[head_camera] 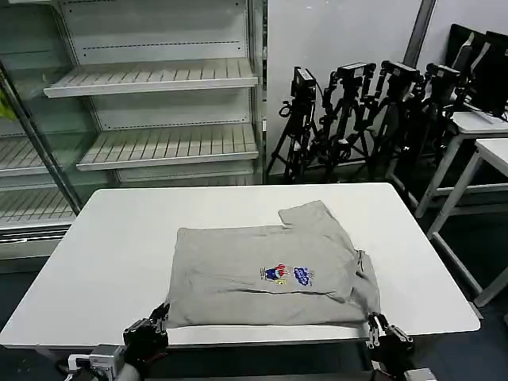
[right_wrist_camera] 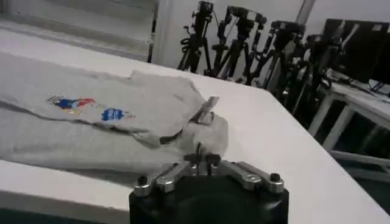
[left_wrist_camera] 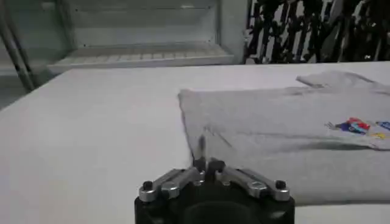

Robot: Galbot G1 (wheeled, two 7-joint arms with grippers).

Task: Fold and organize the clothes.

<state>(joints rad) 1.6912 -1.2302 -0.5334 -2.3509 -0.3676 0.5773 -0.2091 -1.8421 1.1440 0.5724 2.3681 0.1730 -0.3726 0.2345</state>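
Head view: a light grey shirt [head_camera: 270, 274], partly folded with its small multicoloured chest print [head_camera: 286, 275] facing up, is spread across the white table [head_camera: 119, 238]. The left gripper [head_camera: 157, 317] is held at its near left corner, the right gripper [head_camera: 379, 324] at its near right corner. Both pairs of fingers are open, gripping nothing.
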